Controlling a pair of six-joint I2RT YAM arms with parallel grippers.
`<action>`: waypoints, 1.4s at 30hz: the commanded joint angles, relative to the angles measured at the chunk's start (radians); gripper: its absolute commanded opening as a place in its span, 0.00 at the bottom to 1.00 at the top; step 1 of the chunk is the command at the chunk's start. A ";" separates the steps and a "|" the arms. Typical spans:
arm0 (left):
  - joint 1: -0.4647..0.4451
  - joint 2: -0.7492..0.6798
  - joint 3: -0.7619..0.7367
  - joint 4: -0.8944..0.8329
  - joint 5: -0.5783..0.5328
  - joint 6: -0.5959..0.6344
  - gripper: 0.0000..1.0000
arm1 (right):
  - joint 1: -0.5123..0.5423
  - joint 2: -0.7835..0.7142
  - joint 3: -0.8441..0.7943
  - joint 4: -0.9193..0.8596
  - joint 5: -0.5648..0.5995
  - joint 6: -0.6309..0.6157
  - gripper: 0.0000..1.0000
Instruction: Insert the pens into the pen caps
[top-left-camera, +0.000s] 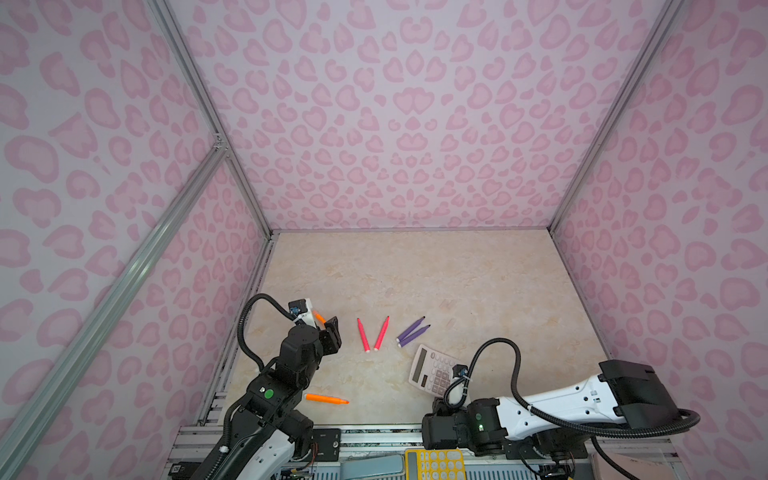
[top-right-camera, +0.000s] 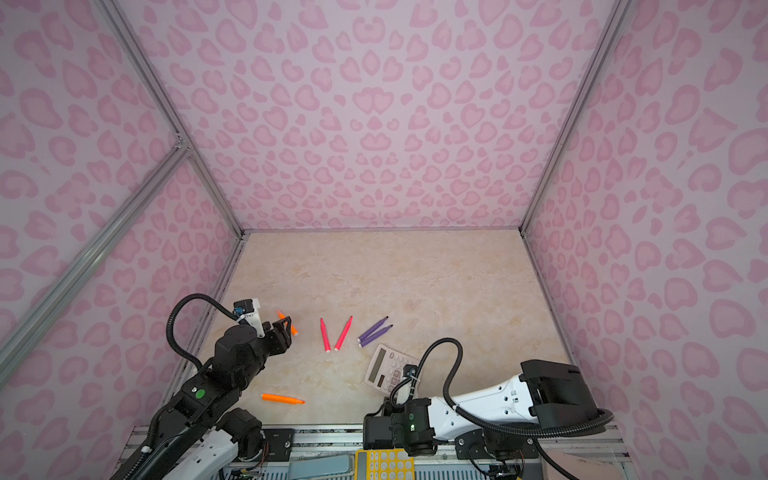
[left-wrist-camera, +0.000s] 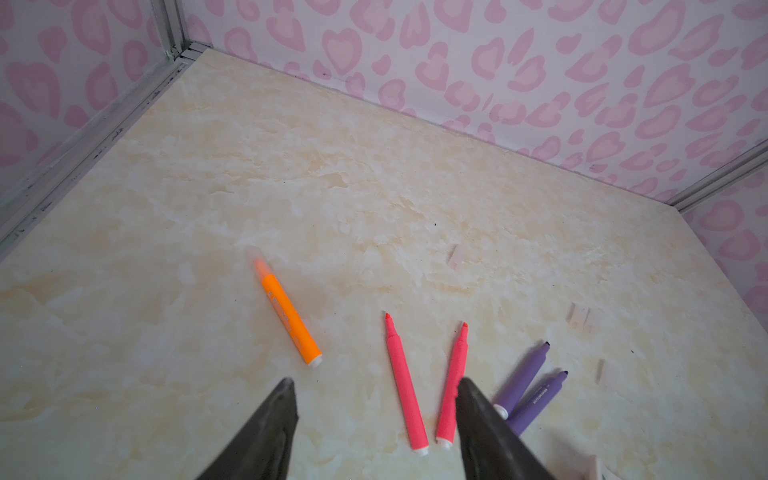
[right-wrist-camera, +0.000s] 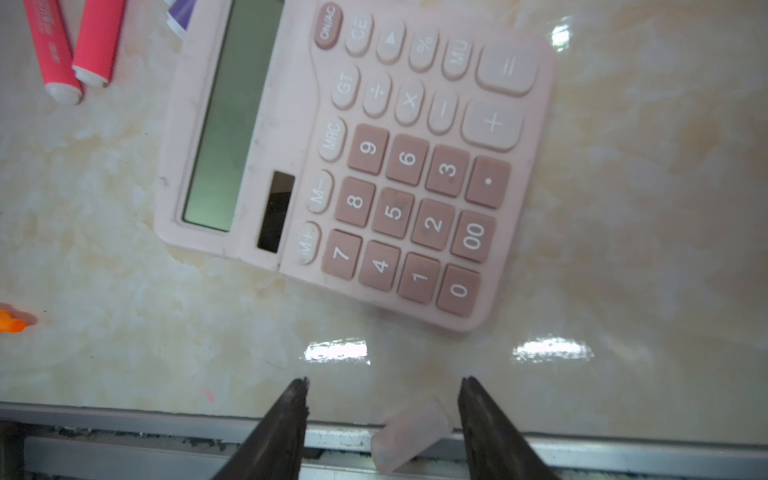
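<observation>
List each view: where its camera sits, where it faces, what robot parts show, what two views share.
Top views: high at the near edge, looking down at the beige marbled table; left arm and right arm show.
Left wrist: behind the open left pincer, facing the far wall over an orange marker pen.
Right wrist: behind the open right pincer, looking down on the pale pink calculator.
Shared: both wrist views catch two pink-red marker pens.

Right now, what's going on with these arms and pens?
Two robot arms are capping marker pens. The left pincer hangs open near an orange pen whose tip already sits in a clear cap. The pink pens, purple pens and second orange pen lie uncapped. The right pincer, open near the calculator, has a loose cap between its fingers.
</observation>
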 joint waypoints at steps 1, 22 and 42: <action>0.001 -0.006 0.002 -0.002 -0.019 0.005 0.63 | 0.011 0.006 -0.018 -0.016 -0.026 0.037 0.59; 0.000 -0.020 0.007 -0.014 -0.027 0.004 0.63 | 0.102 0.023 -0.041 0.065 -0.056 0.080 0.59; 0.001 -0.055 0.007 -0.027 -0.029 -0.003 0.64 | 0.075 0.145 -0.024 0.068 -0.033 0.050 0.46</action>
